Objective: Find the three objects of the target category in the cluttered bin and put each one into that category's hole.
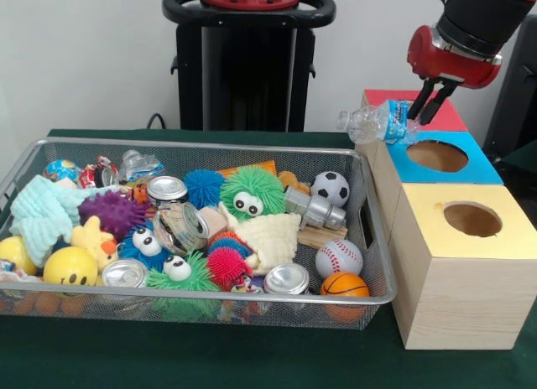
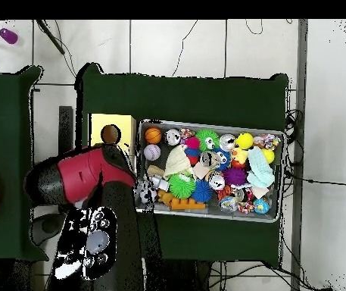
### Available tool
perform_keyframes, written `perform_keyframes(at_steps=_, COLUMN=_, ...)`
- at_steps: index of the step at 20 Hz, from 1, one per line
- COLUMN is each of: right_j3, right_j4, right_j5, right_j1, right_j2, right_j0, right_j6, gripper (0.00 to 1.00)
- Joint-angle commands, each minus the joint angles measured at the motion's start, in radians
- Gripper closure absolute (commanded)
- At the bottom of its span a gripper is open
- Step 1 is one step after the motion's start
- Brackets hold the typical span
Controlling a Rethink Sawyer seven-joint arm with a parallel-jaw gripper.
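1 bottle: a clear plastic bottle [image 1: 375,122] is held above the blue box [image 1: 436,158], beside its hole.
Gripper [image 1: 430,105]: jaws clamped on the bottle's end.
Bin [image 1: 373,238]: filled with toys and cans.

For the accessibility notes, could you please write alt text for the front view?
The red and black gripper holds a crushed clear plastic bottle beside the blue box's hole, between a red box and a yellow box. Beside them, a wire mesh bin is crowded with fuzzy toys, balls and cans.
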Motion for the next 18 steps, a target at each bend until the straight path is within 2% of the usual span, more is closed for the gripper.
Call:
perform_keyframes(at_steps=1, right_j3=-0.104, right_j4=0.053, right_j5=0.145, right_j1=0.092, right_j2=-0.035, right_j0=0.036, right_j6=0.301, gripper=1.0)
perform_keyframes(at_steps=10, right_j3=-0.16, right_j4=0.113, right_j5=0.207, right_j1=0.102, right_j2=-0.064, right_j0=0.076, right_j6=0.301, gripper=1.0)
perform_keyframes(at_steps=18, right_j3=-0.188, right_j4=0.143, right_j5=0.216, right_j1=0.124, right_j2=-0.099, right_j0=0.107, right_j6=0.307, gripper=1.0)
